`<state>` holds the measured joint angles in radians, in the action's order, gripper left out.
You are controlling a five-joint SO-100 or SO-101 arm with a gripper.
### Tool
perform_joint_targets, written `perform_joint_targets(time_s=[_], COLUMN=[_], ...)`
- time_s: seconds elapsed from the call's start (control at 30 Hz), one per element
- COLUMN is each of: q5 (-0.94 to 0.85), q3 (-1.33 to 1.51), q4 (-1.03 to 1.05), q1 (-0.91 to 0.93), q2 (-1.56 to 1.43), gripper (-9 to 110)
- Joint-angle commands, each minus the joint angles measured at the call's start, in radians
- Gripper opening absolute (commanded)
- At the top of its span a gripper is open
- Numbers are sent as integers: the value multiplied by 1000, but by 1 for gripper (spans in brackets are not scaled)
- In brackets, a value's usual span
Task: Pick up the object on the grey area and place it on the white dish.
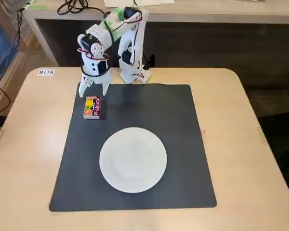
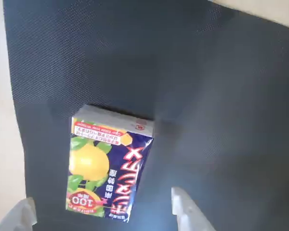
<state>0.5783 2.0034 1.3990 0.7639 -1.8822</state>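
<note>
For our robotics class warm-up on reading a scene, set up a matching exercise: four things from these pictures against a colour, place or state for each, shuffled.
Things:
1. snack packet
2. mat
3. plate
4. gripper

Descriptions:
A. round, white, empty
B. dark grey, flat, under the plate
C. open, above the packet
D. lying near the mat's far left corner in the fixed view

Pairs: 1-D, 2-B, 3-A, 4-C
</note>
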Motion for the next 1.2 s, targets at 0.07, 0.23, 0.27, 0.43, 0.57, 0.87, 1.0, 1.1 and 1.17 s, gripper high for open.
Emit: perform_joint_targets(time_s=[0.07, 0.23, 0.27, 0.43, 0.57, 0.87, 1.0, 1.1, 1.17], q5=[25, 46, 51, 55, 58, 75, 75, 78, 77], q3=[-37, -40, -41, -46, -48, -49, -38, -55, -83], q4=[-43, -71, -80, -118, -143, -239, -258, -258, -253], q1=[14, 12, 8, 0, 6, -6, -6, -17, -31], q2=[38, 94, 103, 156, 193, 261, 267, 262, 241], gripper=[35, 35, 35, 38, 36, 19, 17, 17, 17])
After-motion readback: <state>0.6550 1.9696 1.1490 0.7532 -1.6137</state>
